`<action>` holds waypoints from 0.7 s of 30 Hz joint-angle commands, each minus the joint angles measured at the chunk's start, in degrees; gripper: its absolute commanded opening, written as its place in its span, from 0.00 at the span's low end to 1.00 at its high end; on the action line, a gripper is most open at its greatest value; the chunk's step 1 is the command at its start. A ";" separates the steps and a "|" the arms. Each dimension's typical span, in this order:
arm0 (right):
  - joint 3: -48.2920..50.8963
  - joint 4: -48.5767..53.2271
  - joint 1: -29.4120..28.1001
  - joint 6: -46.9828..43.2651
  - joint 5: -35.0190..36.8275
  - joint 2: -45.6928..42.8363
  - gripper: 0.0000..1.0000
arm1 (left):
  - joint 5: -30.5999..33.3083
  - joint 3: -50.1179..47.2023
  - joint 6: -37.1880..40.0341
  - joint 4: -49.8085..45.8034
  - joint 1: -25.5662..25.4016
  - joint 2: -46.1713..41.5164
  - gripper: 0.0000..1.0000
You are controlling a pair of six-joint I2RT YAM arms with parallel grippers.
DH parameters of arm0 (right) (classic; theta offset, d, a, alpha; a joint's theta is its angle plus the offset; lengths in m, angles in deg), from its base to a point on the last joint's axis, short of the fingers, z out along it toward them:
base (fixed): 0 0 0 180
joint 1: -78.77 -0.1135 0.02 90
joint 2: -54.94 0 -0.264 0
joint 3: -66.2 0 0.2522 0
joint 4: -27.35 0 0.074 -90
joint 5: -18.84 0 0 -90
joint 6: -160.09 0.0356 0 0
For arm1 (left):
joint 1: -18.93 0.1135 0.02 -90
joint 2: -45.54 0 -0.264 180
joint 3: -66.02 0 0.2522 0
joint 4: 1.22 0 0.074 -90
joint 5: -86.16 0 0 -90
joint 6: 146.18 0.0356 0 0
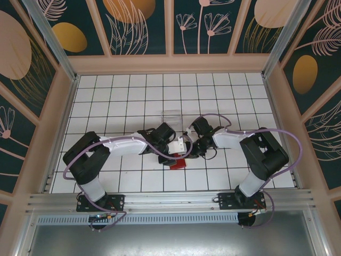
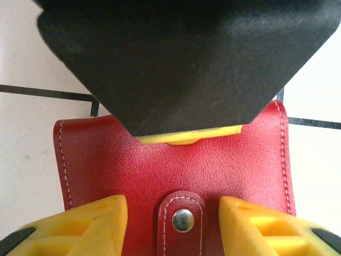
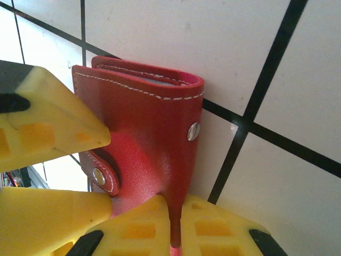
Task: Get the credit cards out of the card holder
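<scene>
While it sits folded near the middle of the white, black-gridded surface, the card holder shows grained red leather with white stitching. Yellow plastic right fingers pinch its thin edge; the left fingers stand half apart, flanking its round-ended, metal-studded tab, clasping nothing.

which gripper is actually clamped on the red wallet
The right gripper: its jaws are shut on the edge of the card holder. The left gripper stands open, fingers either side of the closing tab.
</scene>
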 commanded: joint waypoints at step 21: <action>0.72 3.10 -0.23 2.10 4.11 -1.71 0.07 | 0.99 1.20 1.20 -1.56 0.97 0.46 0.23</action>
